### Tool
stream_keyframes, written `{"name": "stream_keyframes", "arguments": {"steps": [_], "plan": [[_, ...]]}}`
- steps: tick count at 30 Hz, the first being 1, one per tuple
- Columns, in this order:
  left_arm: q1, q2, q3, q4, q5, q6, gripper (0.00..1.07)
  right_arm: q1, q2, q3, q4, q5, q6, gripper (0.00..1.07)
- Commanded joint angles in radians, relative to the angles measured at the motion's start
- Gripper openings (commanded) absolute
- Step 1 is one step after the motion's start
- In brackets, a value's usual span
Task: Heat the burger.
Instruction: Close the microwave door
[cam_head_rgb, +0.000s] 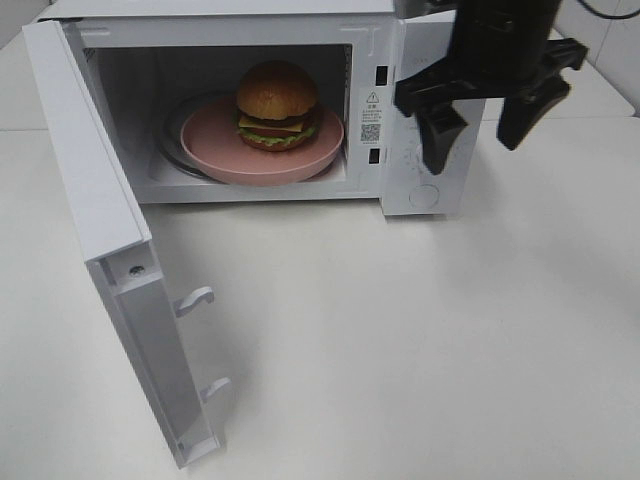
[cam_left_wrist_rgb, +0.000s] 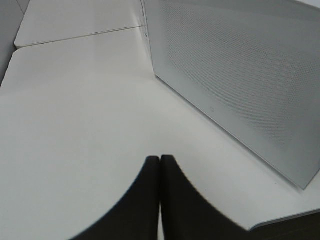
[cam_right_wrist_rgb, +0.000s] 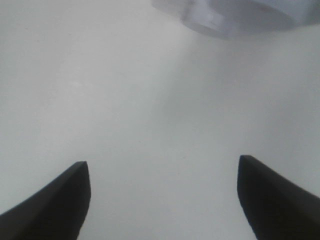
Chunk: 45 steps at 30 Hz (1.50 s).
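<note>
Burger (cam_head_rgb: 277, 105) last: nearest stands the open microwave door (cam_head_rgb: 120, 300); left gripper (cam_left_wrist_rgb: 160, 159) pinched shut, empty (unseen from above); right gripper (cam_head_rgb: 475, 150) spread wide, empty, arm (cam_head_rgb: 505, 30) cropped, masking the control panel (cam_head_rgb: 425, 190); deepest, the burger on a pink plate (cam_head_rgb: 215, 150) inside the microwave (cam_head_rgb: 365, 40).

Glossy-bunned burger (cam_head_rgb: 276, 103) on smooth pink plate (cam_head_rgb: 215, 145).

- I am looking out past the right gripper (cam_right_wrist_rgb: 162, 162); its two dark fingers (cam_right_wrist_rgb: 60, 205) are standing wide apart, with only bare surface showing between them.
- Both fingertips are pointing toward the microwave (cam_right_wrist_rgb: 235, 17), which is showing only as a blurred pale-grey edge, well apart from them.
- The white table (cam_right_wrist_rgb: 150, 90) is filling the whole stretch between the microwave and the fingers.
</note>
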Motion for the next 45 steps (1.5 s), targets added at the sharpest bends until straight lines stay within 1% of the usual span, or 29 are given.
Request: {"name": "stream_keyframes", "arguments": {"steps": [1,2,3,4,5,7,8,9,10,12,13,15,18,20,21,23,24,26,27,29,32,34,35,36,37,39,40,41,45], "plan": [[-0.002,-0.02,0.003,0.001,-0.011,0.002,0.0,-0.101,-0.06,0.071,-0.004,0.007,0.011,0.76],[-0.002,-0.02,0.003,0.001,-0.011,0.002,0.0,-0.101,-0.06,0.071,-0.004,0.007,0.011,0.76],[-0.002,-0.02,0.003,0.001,-0.011,0.002,0.0,-0.154,-0.091,0.106,-0.004,-0.004,0.017,0.76],[-0.002,-0.02,0.003,0.001,-0.011,0.002,0.0,-0.179,-0.103,0.119,-0.004,-0.01,0.021,0.76],[-0.002,-0.02,0.003,0.001,-0.011,0.002,0.0,-0.179,-0.103,0.119,-0.004,-0.01,0.021,0.76],[-0.002,-0.02,0.003,0.0,-0.011,0.002,0.0,-0.242,-0.158,0.174,-0.004,-0.027,0.023,0.76],[-0.002,-0.02,0.003,0.0,-0.011,0.002,0.0,-0.242,-0.158,0.174,-0.004,-0.027,0.023,0.76],[-0.002,-0.02,0.003,-0.004,-0.011,0.002,0.0,-0.273,-0.195,0.209,-0.005,-0.04,0.023,0.76],[-0.002,-0.02,0.003,-0.004,-0.011,0.002,0.0,-0.273,-0.195,0.209,-0.005,-0.04,0.023,0.76],[-0.002,-0.02,0.003,-0.004,-0.011,0.002,0.0,-0.305,-0.255,0.258,-0.005,-0.039,0.023,0.76],[-0.002,-0.02,0.003,-0.004,-0.011,0.002,0.0,-0.305,-0.255,0.258,-0.005,-0.039,0.023,0.76],[-0.002,-0.02,0.003,-0.004,-0.011,0.002,0.0,-0.305,-0.347,0.333,0.003,-0.034,0.023,0.76],[-0.002,-0.02,0.003,-0.005,-0.011,0.002,0.0,-0.302,-0.375,0.357,0.008,-0.034,0.023,0.76],[-0.002,-0.02,0.003,-0.006,-0.011,0.002,0.0,-0.302,-0.462,0.432,0.009,-0.039,0.023,0.76],[-0.002,-0.02,0.003,-0.006,-0.011,0.002,0.0,-0.302,-0.462,0.432,0.009,-0.039,0.023,0.76],[-0.002,-0.02,0.003,-0.006,-0.011,0.002,0.0,-0.302,-0.584,0.534,0.002,-0.038,0.023,0.76],[-0.002,-0.02,0.003,-0.006,-0.011,0.002,0.0,-0.302,-0.584,0.534,0.002,-0.038,0.023,0.76],[-0.002,-0.02,0.003,-0.007,-0.011,0.002,0.0,-0.302,-0.673,0.612,-0.005,-0.038,0.023,0.76],[-0.002,-0.02,0.003,-0.007,-0.011,0.002,0.0,-0.302,-0.673,0.612,-0.005,-0.038,0.023,0.76],[-0.002,-0.02,0.003,-0.007,-0.011,0.002,0.0,-0.302,-0.762,0.696,-0.005,-0.038,0.022,0.76],[-0.002,-0.02,0.003,-0.007,-0.011,0.002,0.0,-0.302,-0.793,0.727,-0.005,-0.038,0.022,0.76],[-0.002,-0.02,0.003,-0.007,-0.011,0.002,0.0,-0.302,-0.911,0.845,-0.005,-0.038,0.011,0.76],[-0.002,-0.02,0.003,-0.007,-0.011,0.002,0.0,-0.302,-0.911,0.845,-0.005,-0.038,0.011,0.76],[-0.002,-0.02,0.003,-0.007,-0.011,0.002,0.0,-0.302,-0.938,0.87,-0.005,-0.038,0.004,0.76],[-0.002,-0.02,0.003,-0.007,-0.011,0.002,0.0,-0.302,-1.001,0.927,-0.005,-0.052,-0.006,0.76],[-0.002,-0.02,0.003,-0.007,-0.011,0.002,0.0,-0.302,-1.027,0.954,-0.005,-0.06,-0.01,0.76],[-0.002,-0.02,0.003,-0.007,-0.011,0.002,0.0,-0.302,-1.091,0.997,-0.005,-0.082,-0.013,0.76],[-0.002,-0.02,0.003,-0.007,-0.011,0.002,0.0,-0.302,-1.091,0.997,-0.005,-0.082,-0.013,0.76],[-0.002,-0.02,0.003,-0.02,-0.011,0.002,0.0,-0.302,-1.235,1.089,-0.004,-0.125,-0.013,0.76]]}}
